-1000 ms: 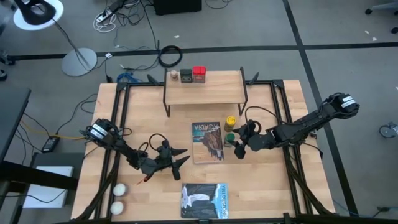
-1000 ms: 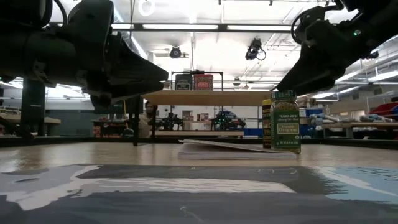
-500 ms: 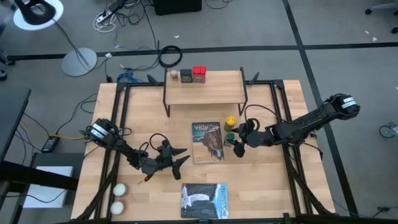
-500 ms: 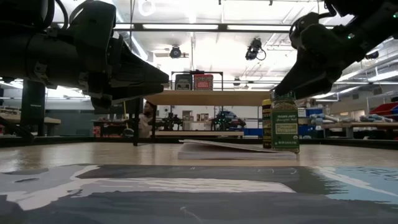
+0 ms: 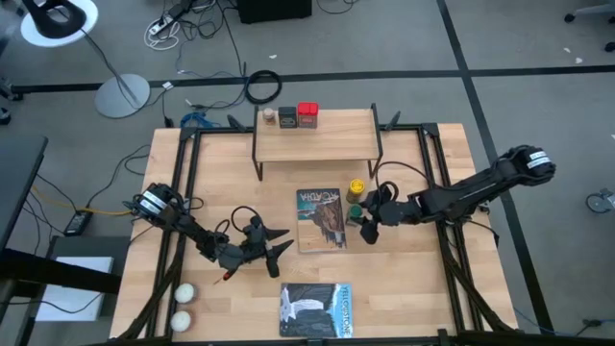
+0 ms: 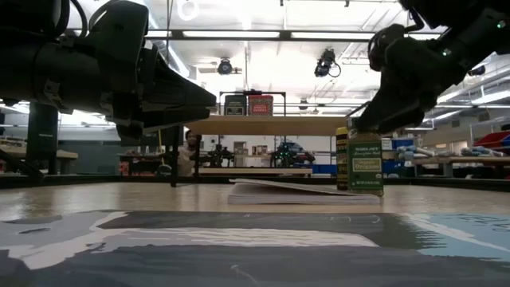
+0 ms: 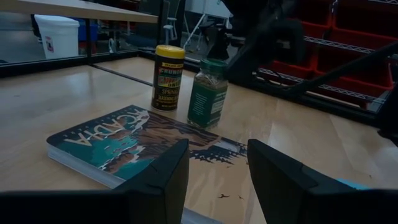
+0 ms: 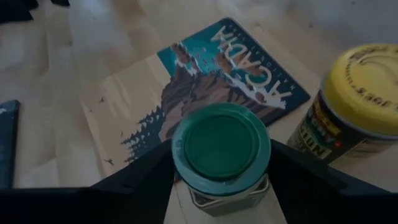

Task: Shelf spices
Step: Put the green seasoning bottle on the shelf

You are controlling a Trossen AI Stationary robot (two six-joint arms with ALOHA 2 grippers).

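The green jar (image 8: 221,146) stands upright on the table beside the Acadia book (image 5: 320,219), and my right gripper (image 8: 221,163) is closing on its lid. The yellow-lidded jar (image 5: 356,185) stands just beyond it toward the far edge. On the shelf (image 5: 327,142) at the far edge stand a red tin (image 5: 307,114), a dark tin (image 5: 287,116) and a tiny pale jar (image 5: 269,116). My left gripper (image 5: 281,246) hovers open at the table's left, pointing level toward the book and holding nothing. My right gripper has the green jar's lid (image 8: 186,163) between its two fingers, one on each side of the rim. The fingers come slanting down from the table's right side. The jar stays upright with its base on the table (image 6: 365,190).
A dark magazine (image 5: 316,309) lies at the near edge. Two white balls (image 5: 183,293) rest at the near left corner. The Acadia book lies between the two grippers. Black frame rails (image 5: 428,183) run along the table's sides.
My right gripper has sunk a little and swung toward the green jar, and its fingers now cover the lid that showed free in the low view a second ago. The jar has stayed where it was.
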